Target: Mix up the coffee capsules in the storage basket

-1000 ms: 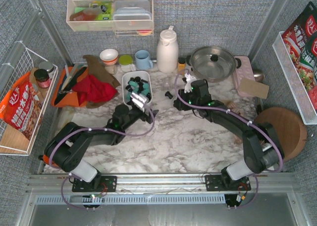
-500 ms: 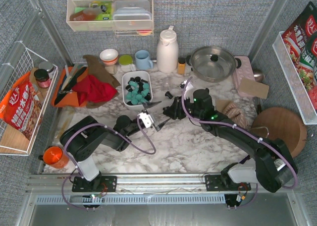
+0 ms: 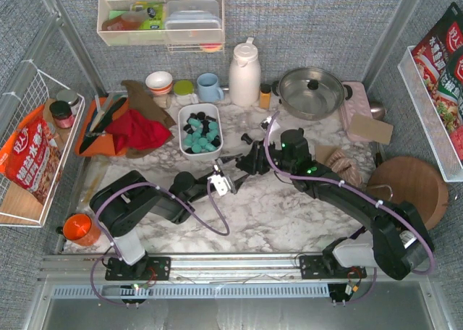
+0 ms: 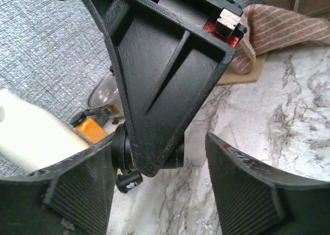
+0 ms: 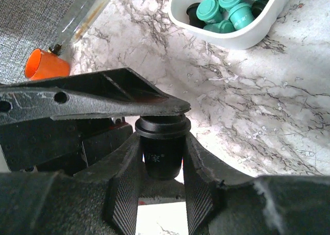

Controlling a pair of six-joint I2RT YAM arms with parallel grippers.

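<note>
The storage basket (image 3: 181, 127) is sitting on the marble tabletop (image 3: 275, 207), and the teal and black coffee capsules (image 3: 201, 136) are lying jumbled inside it, teal ones mostly in the middle. Just off the basket's near right corner, the right gripper (image 5: 163, 142) is pinching one black capsule (image 5: 163, 153) upright between its jaws, above the tabletop. The left gripper (image 4: 161, 147) is hovering right beside it, a little nearer than the basket, closing its jaws with the right gripper's black finger showing between them.
</note>
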